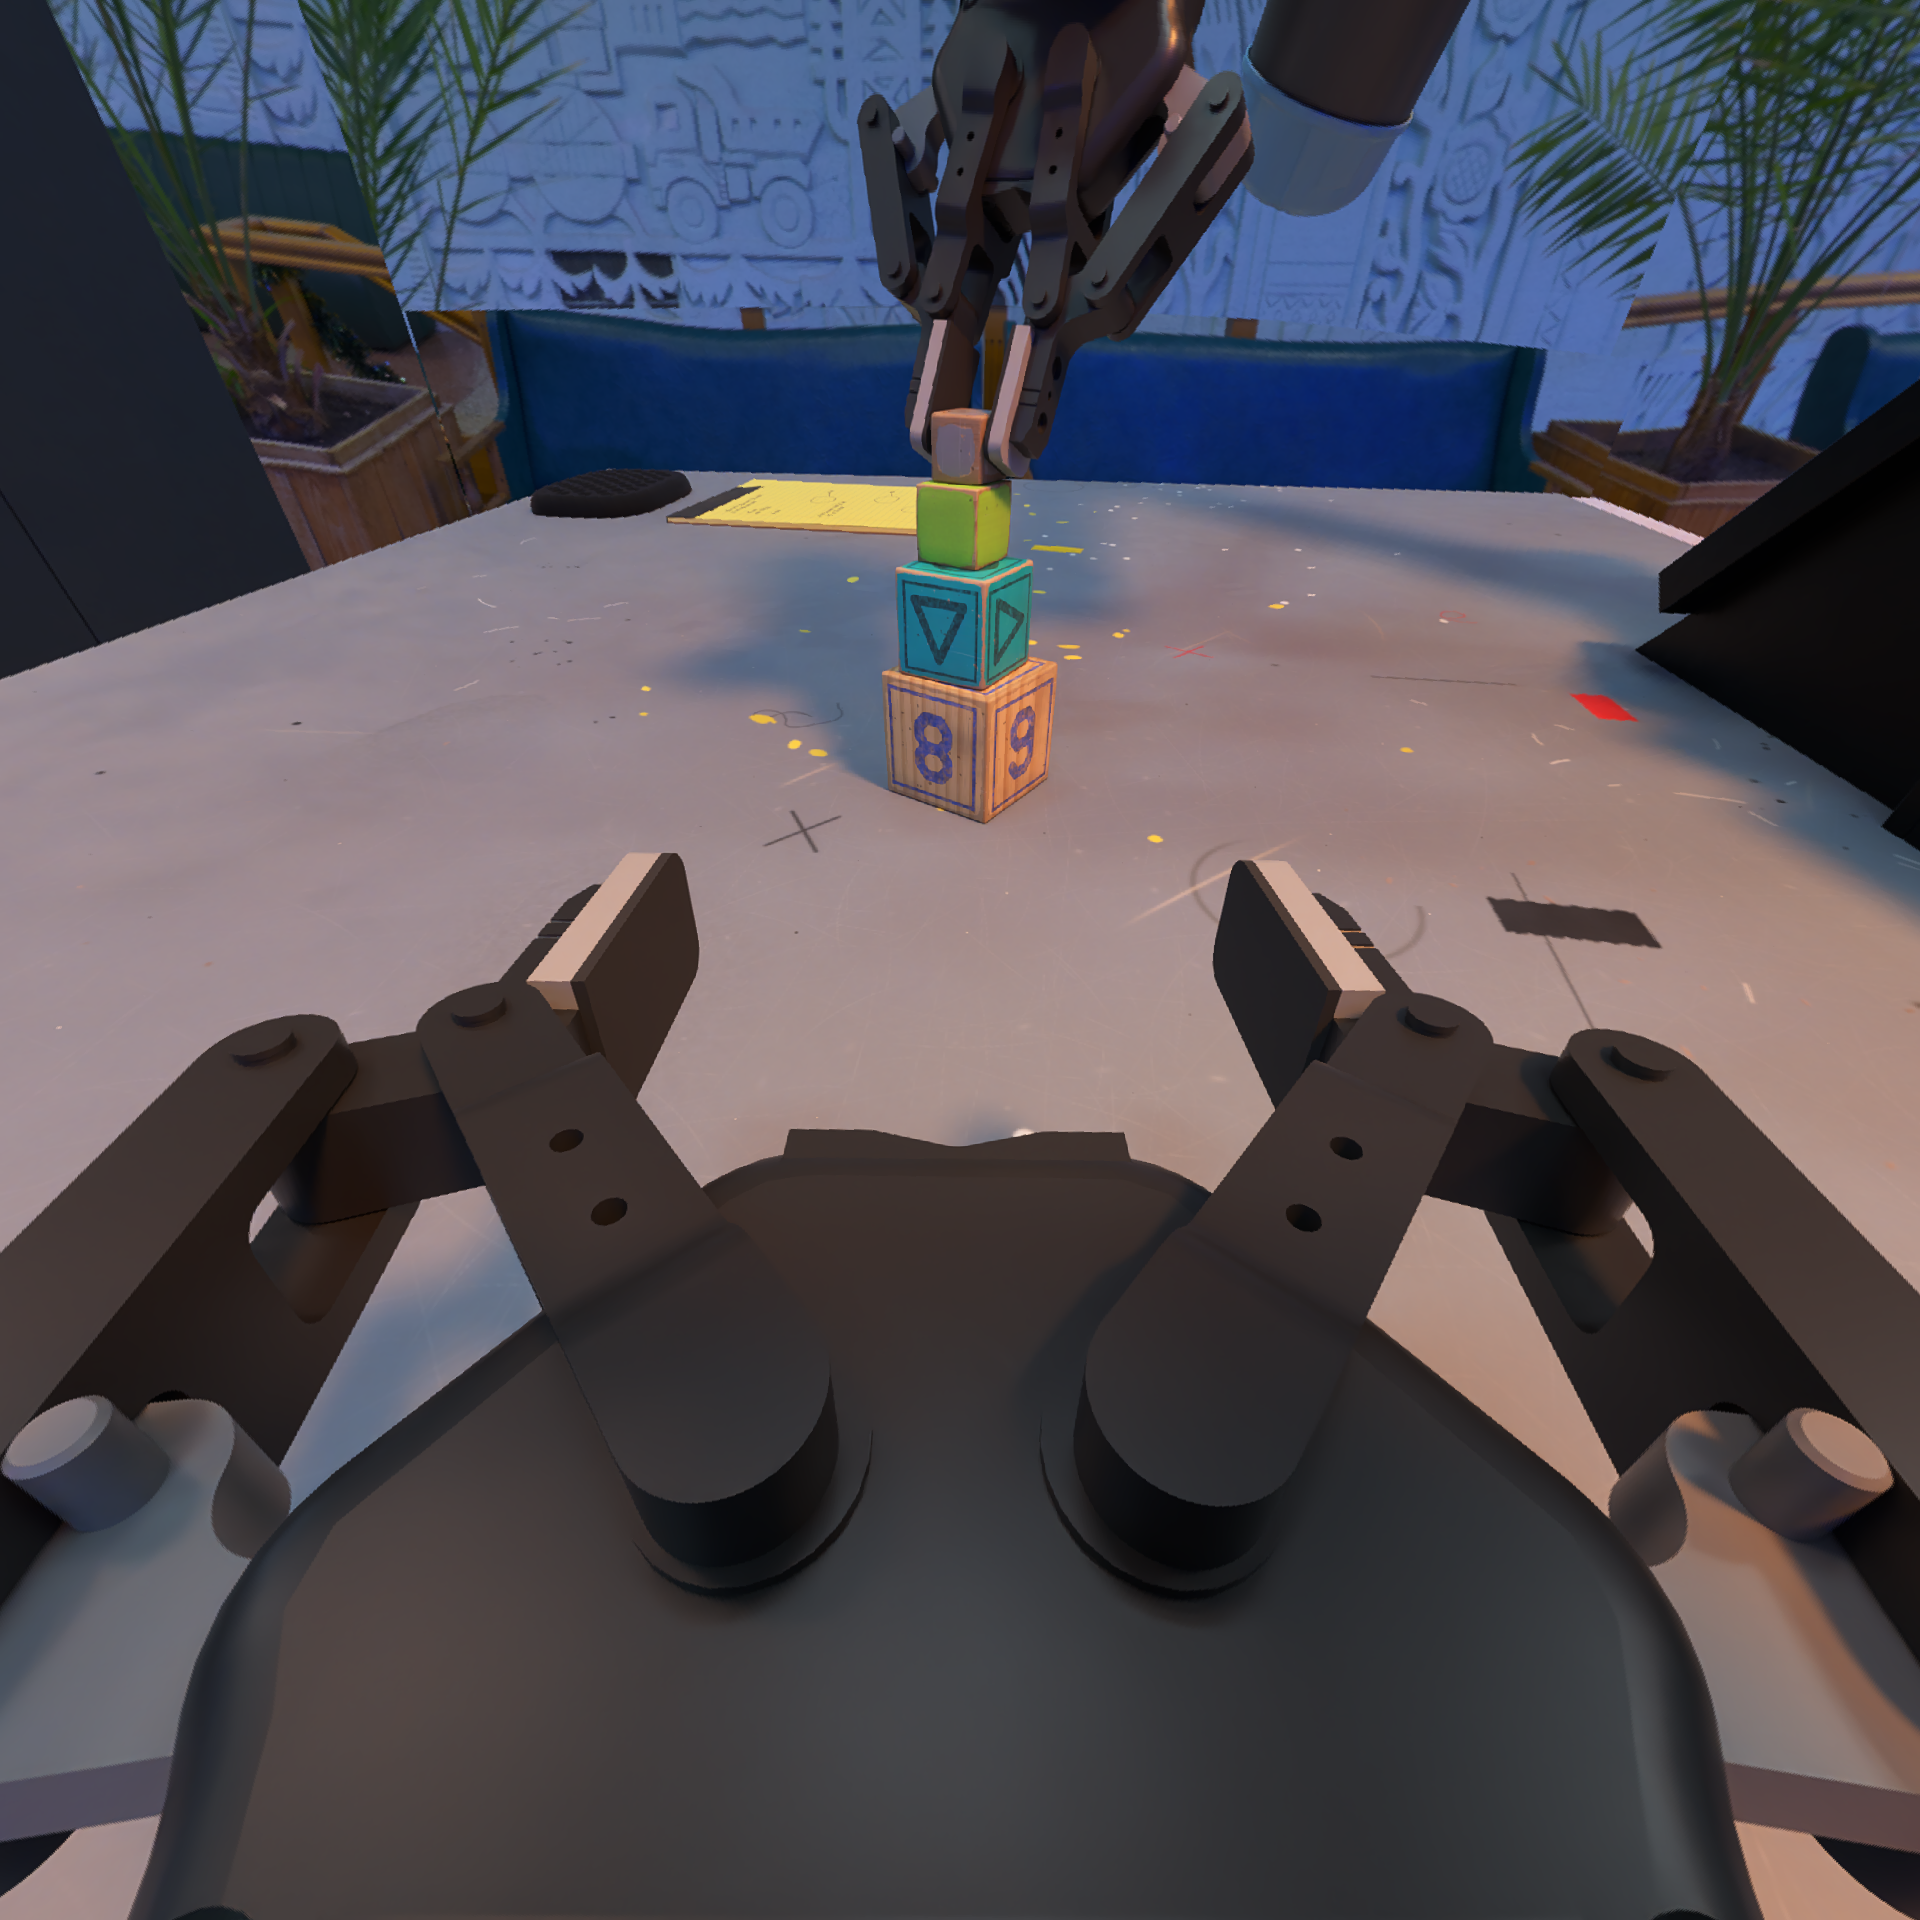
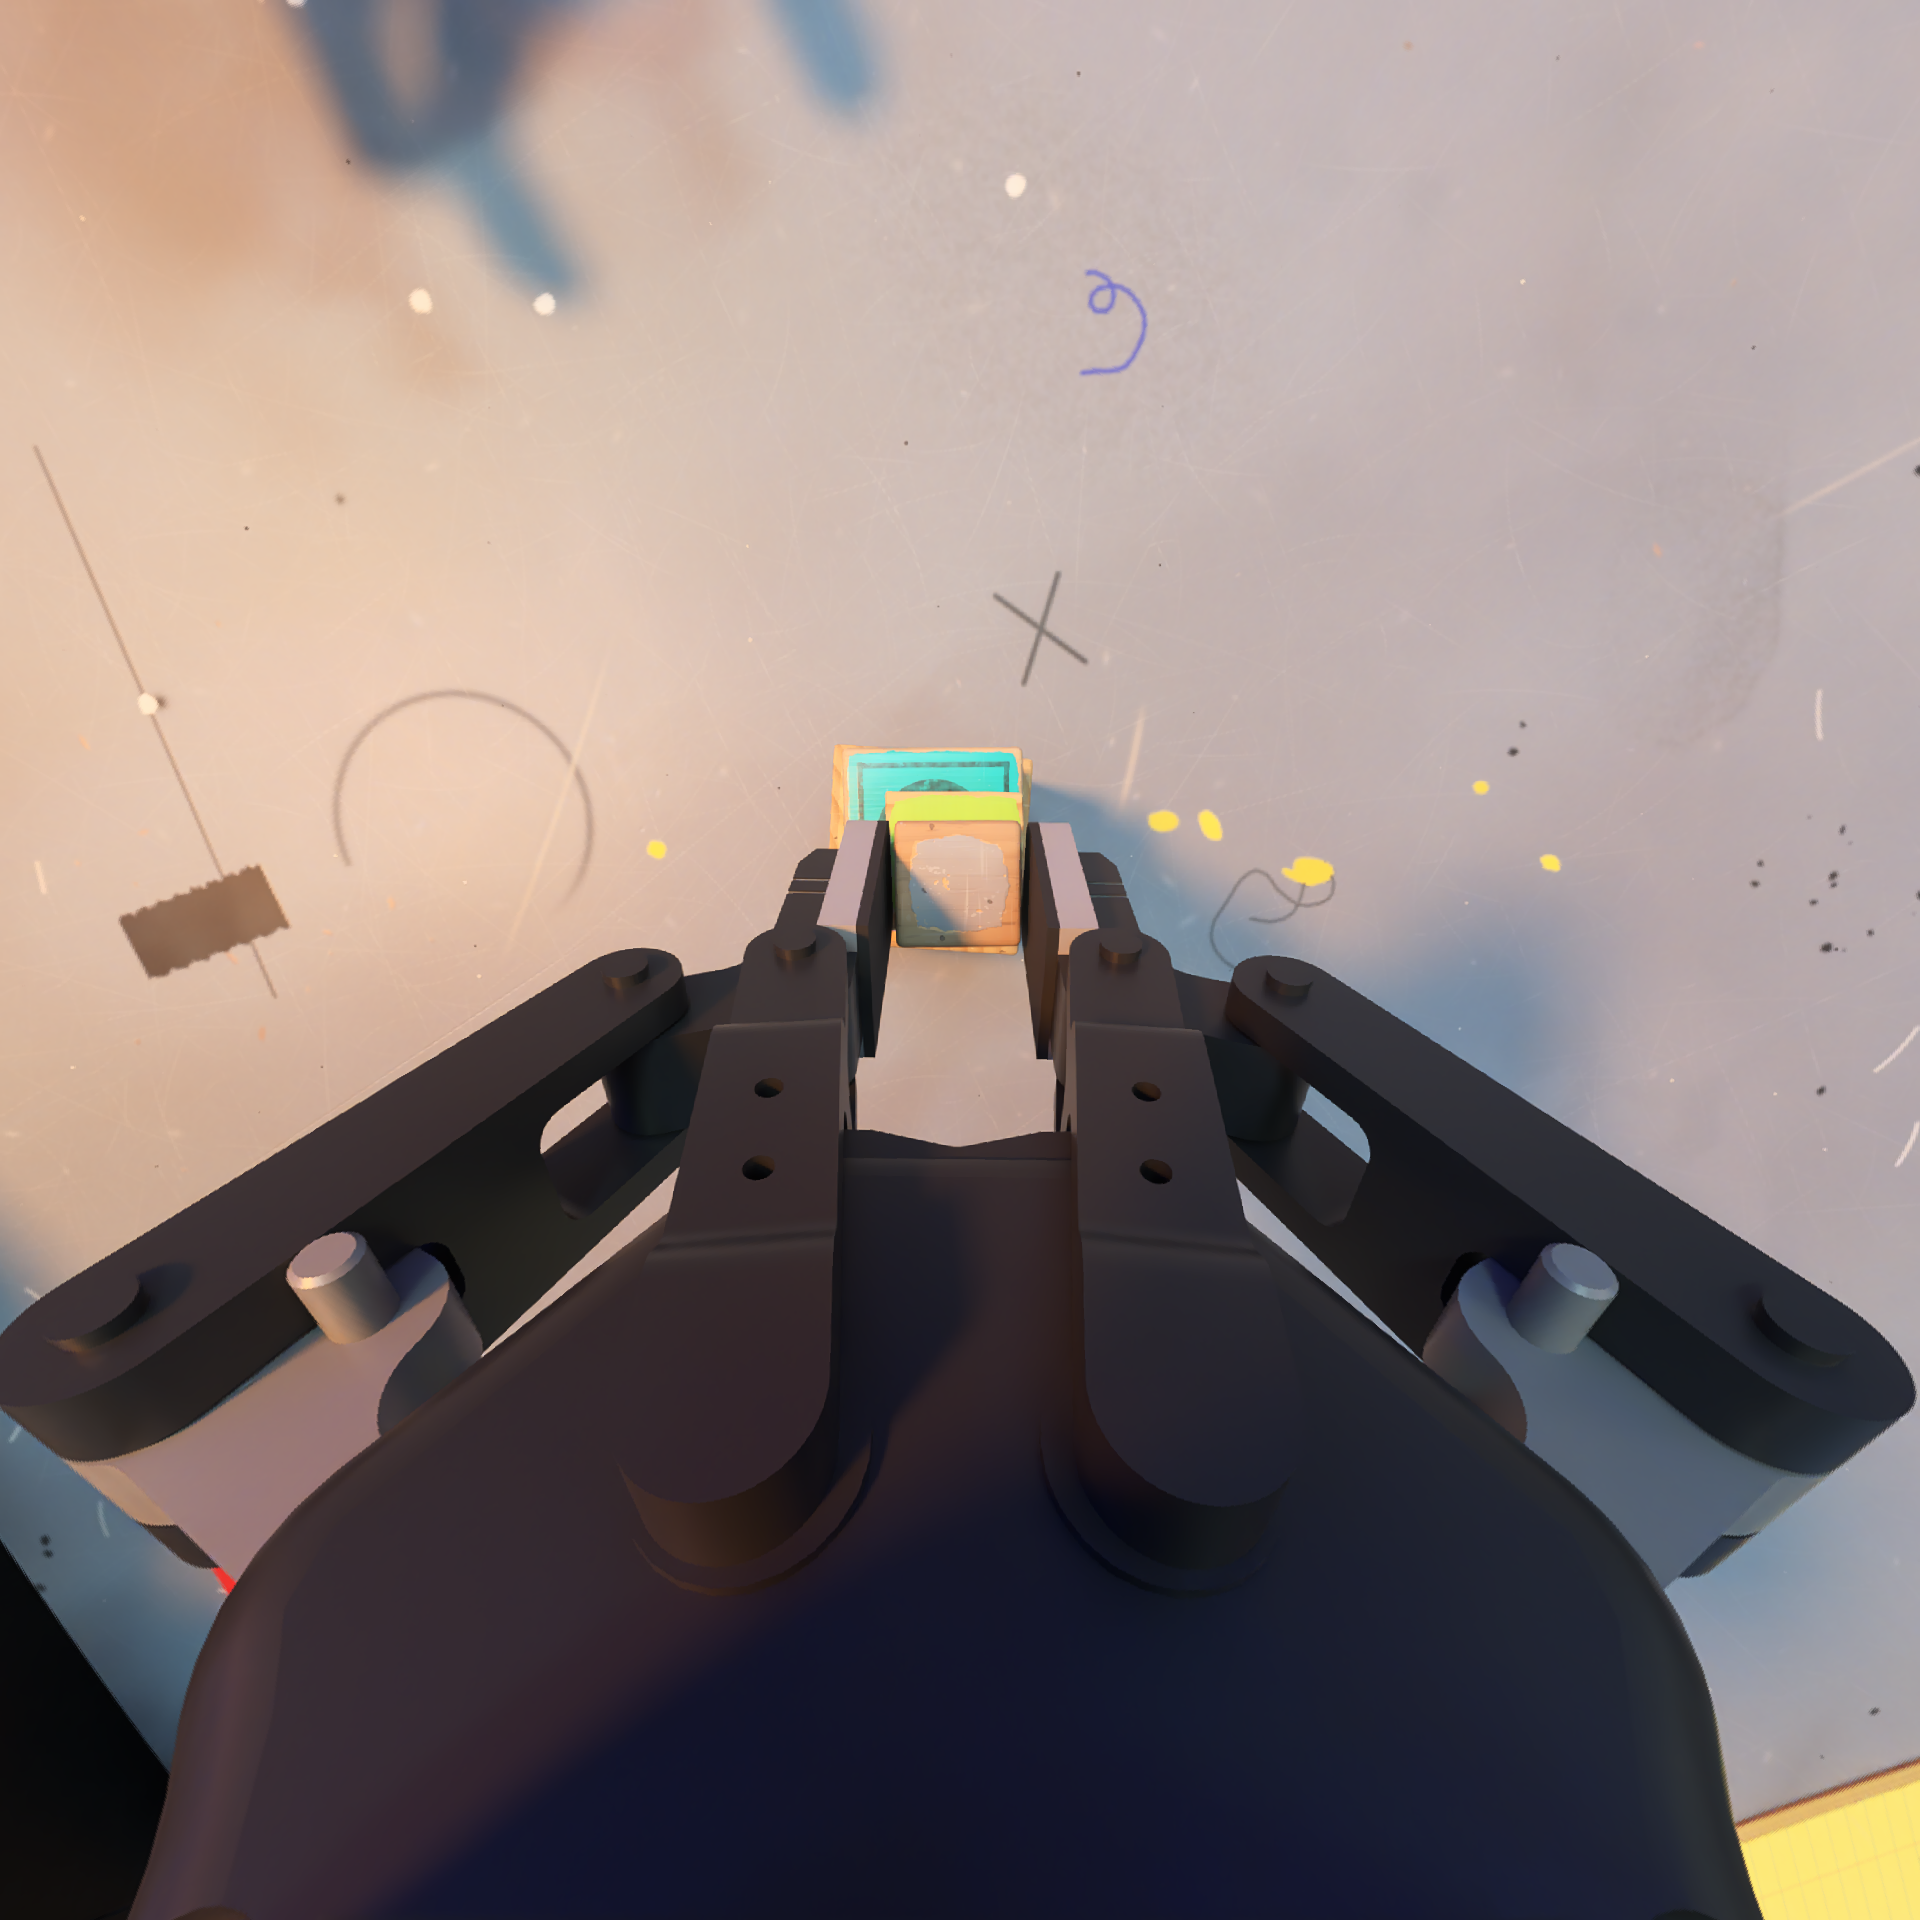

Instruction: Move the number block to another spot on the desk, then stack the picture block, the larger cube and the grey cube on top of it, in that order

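Observation:
A stack stands mid-desk in the left wrist view. The wooden number block (image 1: 971, 743) is at the bottom, then the teal picture block (image 1: 961, 623), then the green larger cube (image 1: 963, 525), with the small grey cube (image 1: 958, 449) on top. My right gripper (image 1: 962, 457) comes down from above and is shut on the grey cube, which rests on the green cube. In the right wrist view the right gripper (image 2: 956, 894) holds the grey cube (image 2: 956, 878) between its pads, with the green cube (image 2: 951, 808) and picture block (image 2: 935, 774) below. My left gripper (image 1: 956, 935) is open and empty, low over the desk in front of the stack.
A yellow notepad (image 1: 810, 506) and a black oval pad (image 1: 611, 490) lie at the desk's far edge. A black box (image 1: 1808, 623) stands at the right. A blue bench and potted palms are behind the desk. The notepad's corner also shows in the right wrist view (image 2: 1839, 1849).

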Robot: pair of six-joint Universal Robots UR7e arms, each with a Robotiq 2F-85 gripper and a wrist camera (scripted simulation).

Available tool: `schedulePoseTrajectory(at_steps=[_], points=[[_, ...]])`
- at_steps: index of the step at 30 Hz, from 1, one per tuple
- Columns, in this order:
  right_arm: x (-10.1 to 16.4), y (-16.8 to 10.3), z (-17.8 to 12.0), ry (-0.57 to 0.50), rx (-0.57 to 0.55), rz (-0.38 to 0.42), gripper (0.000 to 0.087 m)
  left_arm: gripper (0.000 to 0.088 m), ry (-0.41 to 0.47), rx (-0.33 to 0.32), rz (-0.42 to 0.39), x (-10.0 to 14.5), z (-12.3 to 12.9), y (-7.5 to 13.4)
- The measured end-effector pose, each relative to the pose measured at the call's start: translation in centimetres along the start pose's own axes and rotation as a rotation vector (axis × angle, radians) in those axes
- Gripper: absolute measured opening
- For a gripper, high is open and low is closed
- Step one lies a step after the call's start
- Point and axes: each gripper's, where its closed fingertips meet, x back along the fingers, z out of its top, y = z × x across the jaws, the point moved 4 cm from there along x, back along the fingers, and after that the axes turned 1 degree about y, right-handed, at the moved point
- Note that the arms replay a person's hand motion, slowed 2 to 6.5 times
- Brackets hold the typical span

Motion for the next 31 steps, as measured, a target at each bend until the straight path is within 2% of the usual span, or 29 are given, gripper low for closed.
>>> schedulePoseTrajectory(at_steps=[10, 15, 23, 31], points=[[0.2, 0.2, -0.1, 0.009, -0.011, -0.024, 0.0331, 0.0854, 0.001, 0.000, 0.000, 0.0, 0.0, 0.0], [0.8, 0.2, -0.1, 0.059, -0.010, -0.040, 0.0354, 0.0854, 0.001, 0.000, -0.001, 0.0, 0.0, 0.0], [2.1, 0.2, -0.9, 0.197, -0.004, -0.086, 0.0427, 0.0854, -0.001, 0.003, -0.005, 0.0, 0.0, 0.0], [2.9, 0.0, -2.6, 0.432, 0.125, -0.105, 0.0414, 0.0854, 0.004, -0.002, 0.002, 0.0, 0.0, 0.0]])
